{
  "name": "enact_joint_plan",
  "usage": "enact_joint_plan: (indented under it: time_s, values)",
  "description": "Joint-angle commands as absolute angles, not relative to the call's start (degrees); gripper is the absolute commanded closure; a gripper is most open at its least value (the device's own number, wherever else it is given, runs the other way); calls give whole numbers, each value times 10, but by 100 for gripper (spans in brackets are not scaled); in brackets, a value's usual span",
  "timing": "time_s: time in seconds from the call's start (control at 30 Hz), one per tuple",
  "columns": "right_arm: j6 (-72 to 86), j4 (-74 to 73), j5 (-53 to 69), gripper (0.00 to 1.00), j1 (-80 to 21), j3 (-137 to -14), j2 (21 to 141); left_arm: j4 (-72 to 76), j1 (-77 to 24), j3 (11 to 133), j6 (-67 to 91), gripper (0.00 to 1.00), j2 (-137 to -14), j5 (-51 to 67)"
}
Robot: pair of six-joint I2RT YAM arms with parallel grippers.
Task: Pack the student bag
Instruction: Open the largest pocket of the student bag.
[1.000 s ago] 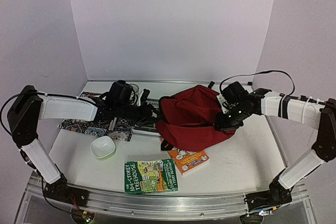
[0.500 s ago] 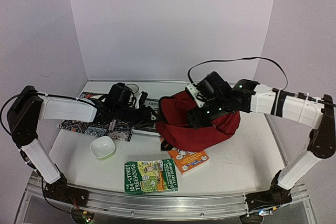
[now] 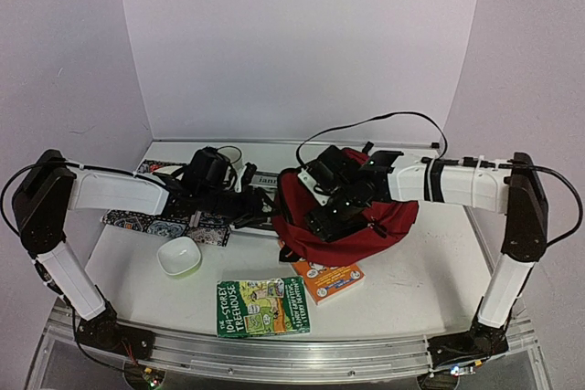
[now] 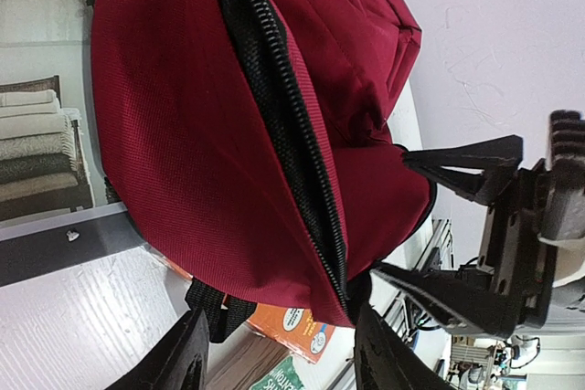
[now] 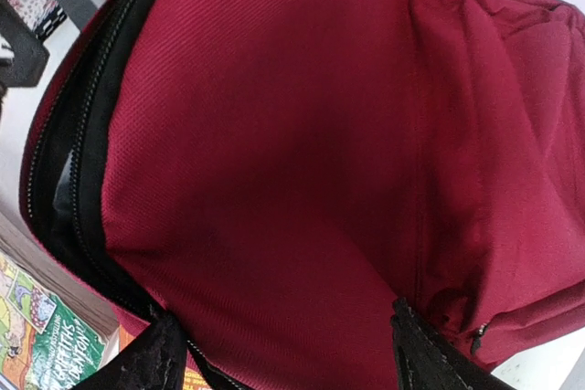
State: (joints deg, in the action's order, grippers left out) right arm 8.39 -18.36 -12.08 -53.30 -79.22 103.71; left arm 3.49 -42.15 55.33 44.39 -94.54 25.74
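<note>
The student bag (image 3: pixel 352 216) covers the far part of the orange book (image 3: pixel 331 280). A magazine (image 3: pixel 265 180) at the bag's left shows only as a strip between the bag and the left arm (image 3: pixel 119 191). The bag's opening (image 5: pixel 69 194) is a dark slit, and its inside cannot be made out. Behind the left arm a pale rim (image 3: pixel 230 152), perhaps a cup, is mostly hidden. The wrist views cut off the fingers of the left gripper (image 4: pixel 279 358) and right gripper (image 5: pixel 288 363) at the bottom edge.

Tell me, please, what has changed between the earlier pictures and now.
The right tool swung leftward from the right side of the student bag across its top and now hangs over its left part, jaws apart. No new grip is visible. The left tool stayed at the bag's left edge; the bowl, green book and orange book did not move.
</note>
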Motion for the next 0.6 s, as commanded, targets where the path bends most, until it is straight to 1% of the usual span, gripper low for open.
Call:
enact_joint_plan:
  time_s: [0.0,0.2,0.3,0.37,0.5,0.57]
  values:
    - [67,-216,-123,22,-541,-796,1052,49,-421,560,431,44,-931,256]
    - [51,-230,-134,25,-541,-803,1062,52,-426,576,430,43,-953,264]
    - [51,-238,-139,30,-541,-802,1066,51,-427,575,426,46,-964,261]
    - [53,-242,-161,37,-541,-799,1069,52,-428,572,425,50,-972,260]
    - [60,-246,-201,56,-541,-798,1071,52,-431,567,422,63,-987,260]
    - [65,-246,-207,71,-540,-801,1068,53,-435,567,420,68,-995,258]
